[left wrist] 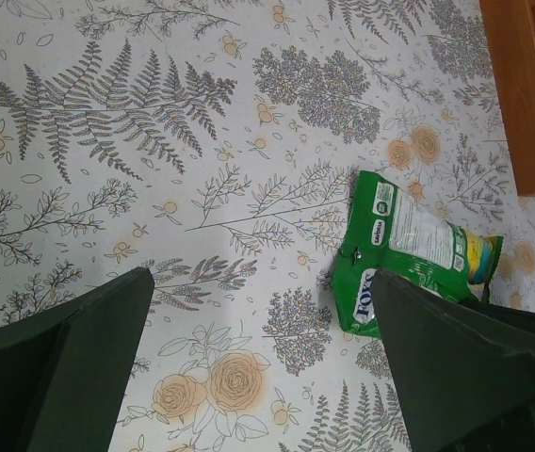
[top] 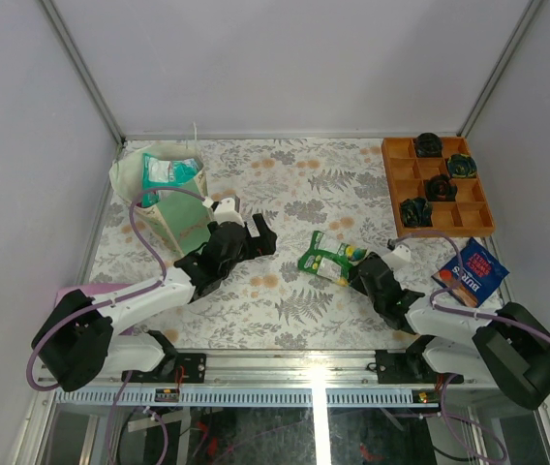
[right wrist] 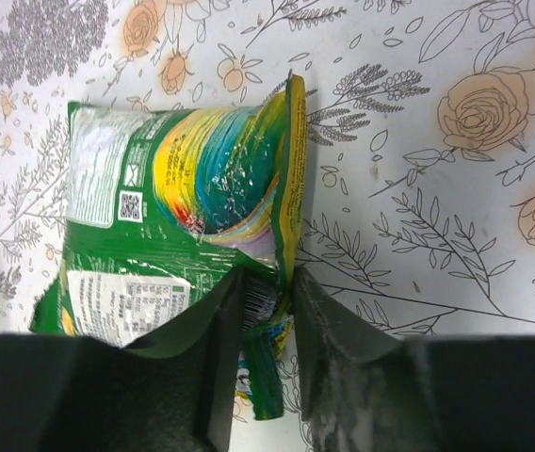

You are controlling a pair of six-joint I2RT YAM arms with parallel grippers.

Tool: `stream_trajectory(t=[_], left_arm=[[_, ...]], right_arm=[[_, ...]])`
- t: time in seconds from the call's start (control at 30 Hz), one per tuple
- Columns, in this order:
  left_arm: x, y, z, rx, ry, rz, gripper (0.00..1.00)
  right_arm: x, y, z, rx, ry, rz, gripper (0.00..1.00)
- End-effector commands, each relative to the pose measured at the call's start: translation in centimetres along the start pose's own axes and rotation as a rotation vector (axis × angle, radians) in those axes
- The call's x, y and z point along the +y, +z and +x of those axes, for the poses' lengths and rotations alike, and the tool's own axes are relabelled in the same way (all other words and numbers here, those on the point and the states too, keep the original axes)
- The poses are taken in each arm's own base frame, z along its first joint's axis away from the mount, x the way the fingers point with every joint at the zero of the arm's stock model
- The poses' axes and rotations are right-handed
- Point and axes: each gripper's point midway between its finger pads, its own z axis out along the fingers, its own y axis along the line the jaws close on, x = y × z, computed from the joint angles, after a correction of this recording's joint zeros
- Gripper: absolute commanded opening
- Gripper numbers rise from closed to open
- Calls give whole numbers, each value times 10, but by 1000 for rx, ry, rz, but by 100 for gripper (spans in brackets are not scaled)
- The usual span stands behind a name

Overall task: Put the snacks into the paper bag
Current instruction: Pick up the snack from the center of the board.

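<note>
Green shiny plastic sweets bag (right wrist: 183,188) sat clamped in the right tool (right wrist: 266,306); the left tool (left wrist: 260,281) gaped apart just beside it.

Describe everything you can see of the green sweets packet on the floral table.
The green sweets packet is glossy, crinkled plastic: green with a multicoloured patch, white label panels and a QR code. It lies on the floral tablecloth near the table's middle. The right claw pinches one edge between closed fingers; nothing else touches it.
</note>
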Motion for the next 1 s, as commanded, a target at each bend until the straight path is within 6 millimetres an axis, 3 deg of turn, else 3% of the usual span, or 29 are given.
stream_trajectory(t=[0.0,0.1,0.17,0.4,0.63,0.97], left_arm=[[-5,3,-11,-42,-28,20,100],[-5,3,-11,-43,-27,21,100],[-5,3,-12,-46,-27,20,100],[-4,3,-11,-44,-26,15,100],[-5,4,-11,-43,-27,16,100],[-2,7,-8,-35,-28,4,100]], right_arm=[[-12,-5,10,50,-39,25,26],[-9,-7,6,44,-46,19,15],[-7,-8,4,40,-49,17,1],[16,-20,-14,30,-75,-48,0],[61,-48,-57,-14,-135,-151,0],[117,-80,-98,-27,-207,-284,0]])
